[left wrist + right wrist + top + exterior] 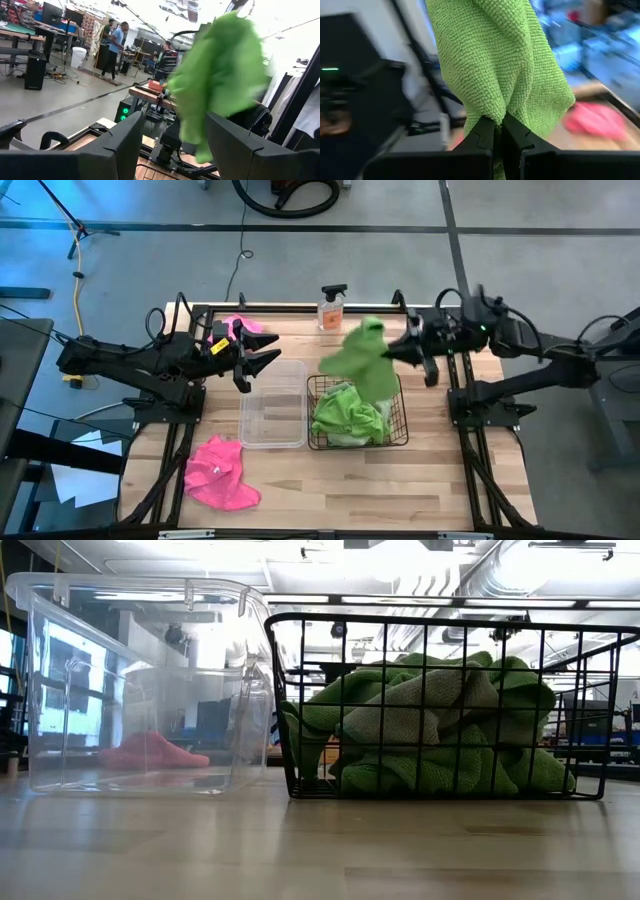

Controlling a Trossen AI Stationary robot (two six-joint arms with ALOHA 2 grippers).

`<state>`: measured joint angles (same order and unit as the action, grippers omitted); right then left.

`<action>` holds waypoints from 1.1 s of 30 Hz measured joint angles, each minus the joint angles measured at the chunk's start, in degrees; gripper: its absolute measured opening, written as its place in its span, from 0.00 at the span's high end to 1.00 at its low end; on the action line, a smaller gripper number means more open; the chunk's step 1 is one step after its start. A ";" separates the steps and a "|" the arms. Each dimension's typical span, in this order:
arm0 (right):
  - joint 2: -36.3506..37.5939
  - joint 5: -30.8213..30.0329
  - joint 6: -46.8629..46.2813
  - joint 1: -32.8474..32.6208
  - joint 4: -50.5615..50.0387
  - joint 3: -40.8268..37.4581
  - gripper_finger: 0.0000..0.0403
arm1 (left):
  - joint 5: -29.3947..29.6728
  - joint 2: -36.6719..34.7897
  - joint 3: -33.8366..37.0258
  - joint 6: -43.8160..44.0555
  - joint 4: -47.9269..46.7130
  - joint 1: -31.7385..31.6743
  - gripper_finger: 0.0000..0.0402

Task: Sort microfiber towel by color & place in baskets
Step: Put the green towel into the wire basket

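A green towel (366,360) hangs from my right gripper (393,352) above the black wire basket (400,430), which holds more green towels (345,418). My right gripper (498,131) is shut on the towel (495,55). My left gripper (268,351) is open and touches nothing, raised over the far end of the clear tub (272,408); its wrist view looks between its fingers (172,145) at the hanging green towel (220,75). One pink towel (220,475) lies flat on the table near the left front. Another pink towel (238,328) lies behind the left gripper. My right gripper pinches a gathered, bunched-up part of the green towel (496,112) between its two fingers (482,131), several layers together. The fingers come roughly level from the table's right side. The towel is lifted clear and hangs loosely over the black basket.
A small spray bottle (332,308) stands at the far edge between the arms. In the low view the clear tub (140,690) and the black basket (450,790) stand side by side, with a pink towel (150,752) seen through the tub. Bare wood lies toward the near edge.
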<state>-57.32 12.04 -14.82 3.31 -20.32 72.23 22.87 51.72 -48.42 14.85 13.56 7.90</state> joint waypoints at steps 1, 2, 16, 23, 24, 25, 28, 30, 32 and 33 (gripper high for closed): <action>0.00 0.02 0.42 -2.05 1.88 0.00 1.00 | 0.00 0.00 0.00 0.00 0.01 0.00 0.50; 0.00 0.02 1.11 -4.01 3.78 0.00 1.00 | 0.00 -0.02 0.00 0.00 0.02 0.00 0.50; 0.20 -7.50 9.65 -12.83 8.99 0.00 1.00 | 0.00 0.00 0.00 -0.04 0.01 0.00 0.50; -2.57 -12.41 1.48 -11.17 5.99 0.60 1.00 | 0.00 -0.01 0.00 -0.04 0.00 0.01 0.50; -3.64 -12.69 -0.50 -10.59 2.98 1.63 1.00 | 0.00 -0.01 0.00 -0.04 0.00 0.01 0.50; -4.96 -13.14 -1.93 -10.10 -0.44 3.09 1.00 | 0.00 -0.01 0.00 -0.04 0.00 0.02 0.50; -9.99 -15.09 -4.73 -9.27 -11.78 8.87 1.00 | 0.00 -0.01 0.00 -0.02 0.04 0.00 0.50; -13.93 -15.90 -6.53 -9.24 -18.55 13.65 1.00 | 0.00 -0.02 0.01 -0.04 0.00 0.02 0.50; -18.00 -16.44 -8.95 -9.25 -25.89 18.18 1.00 | 0.00 -0.02 0.02 -0.04 0.02 0.02 0.50; -20.07 -16.52 -10.22 -9.13 -29.23 20.16 1.00 | 0.00 -0.02 0.00 -0.04 0.01 0.01 0.50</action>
<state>-77.39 -4.49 -25.04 -5.82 -49.55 92.38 22.87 51.70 -48.42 14.81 13.58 7.92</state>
